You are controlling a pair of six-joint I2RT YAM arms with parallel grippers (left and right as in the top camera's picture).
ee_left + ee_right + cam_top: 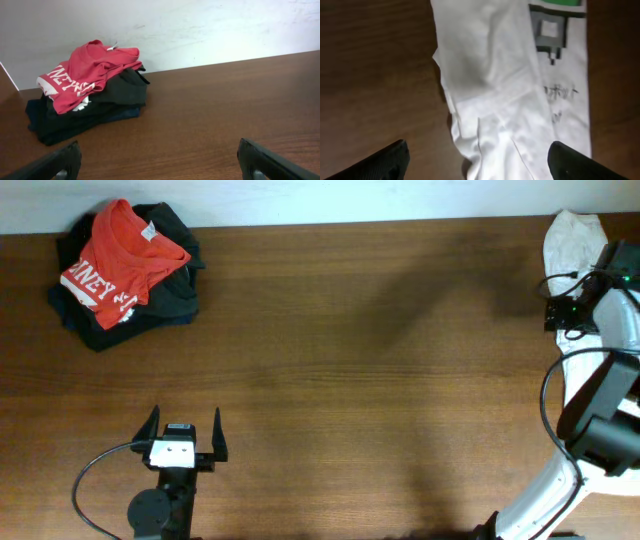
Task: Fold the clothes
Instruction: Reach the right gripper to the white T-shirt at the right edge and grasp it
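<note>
While it lies crumpled in a long strip at the far right corner of the tabletop, the white T-shirt waits under the right end effector, which hovers just above the cloth with its two fingers wide apart, one on each side of the strip and clamped on nothing. That straddling stance looks like the set-up for a pinch on a bunched ridge, probably so that the shirt can be drawn toward the bare middle of the tabletop, where there is room to spread and fold it.

Its chest print faces up: a green block cut off by the far edge of the wrist view, a grey-and-black square figure below it, then a line of small grey characters that look like Japanese script, too fine to read with confidence.

Well apart, at the near left, the left end effector is held well above the tabletop with its fingers fully apart and empty, apparently parked until a second grip is wanted.

At the far left, a red T-shirt tops a heap of dark garments beside the white wall, seemingly set aside. Its white block lettering is creased; only "NEY" can be made out.
</note>
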